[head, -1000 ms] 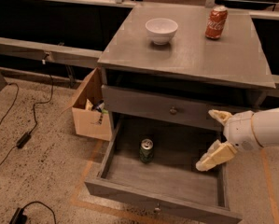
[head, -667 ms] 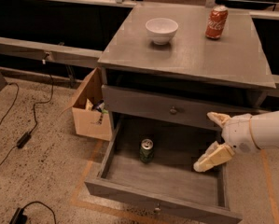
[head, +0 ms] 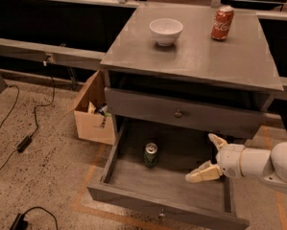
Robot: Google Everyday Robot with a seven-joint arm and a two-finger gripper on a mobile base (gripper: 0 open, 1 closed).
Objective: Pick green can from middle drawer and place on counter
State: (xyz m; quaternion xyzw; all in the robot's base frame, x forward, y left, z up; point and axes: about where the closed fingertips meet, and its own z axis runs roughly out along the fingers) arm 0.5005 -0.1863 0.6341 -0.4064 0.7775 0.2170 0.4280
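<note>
The green can (head: pixel 150 155) stands upright in the middle drawer (head: pixel 133 199), which is pulled open; the can is towards its back left. My gripper (head: pixel 208 157) is open, its cream fingers (head: pixel 201 174) spread, over the right part of the drawer, to the right of the can and apart from it. It holds nothing. The counter (head: pixel 200 56) is the grey top of the cabinet, above the closed upper drawer (head: pixel 179 113).
A white bowl (head: pixel 166 31) and a red cola can (head: pixel 222 22) stand on the counter. A cardboard box (head: pixel 91 114) sits on the floor left of the cabinet. Black cables (head: pixel 23 143) lie on the floor at the left.
My gripper has shifted slightly to the left over the drawer, towards the can. The can and drawer have not moved.
</note>
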